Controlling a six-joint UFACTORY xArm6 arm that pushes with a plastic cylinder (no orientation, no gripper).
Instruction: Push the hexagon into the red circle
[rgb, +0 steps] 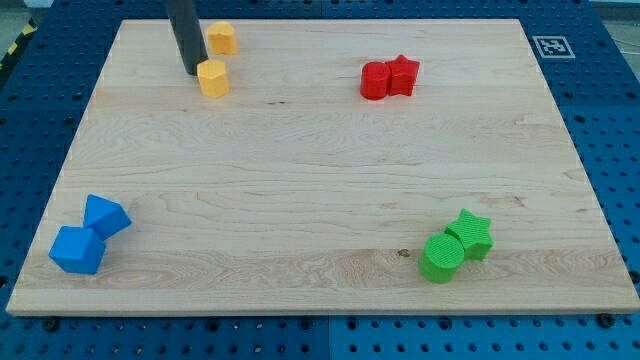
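My tip (191, 72) sits on the board near its top-left corner, just beside the left face of the yellow hexagon (213, 77); whether the two actually touch cannot be told. The rod carries nothing (it has no jaws, only the plain dark shaft rising out of the view's top). A second yellow block (222, 38), shape unclear, lies just above the hexagon, close to the board's top edge and to the right of the rod, apart from both. The red circle (375, 81) stands well to the right along the upper part of the board, past the middle of the top edge, with a red star (403, 75) touching its right side. The hexagon and the red circle are well apart, with bare wood between them. Near the bottom-right corner a green circle (441, 257) touches a green star (471, 234) set just above and right of it. Near the bottom-left corner two blue blocks touch: a blue cube (77, 250) and another blue block (105, 216) above and right of it. The wooden board (320, 170) rests on a blue perforated table (620, 120).
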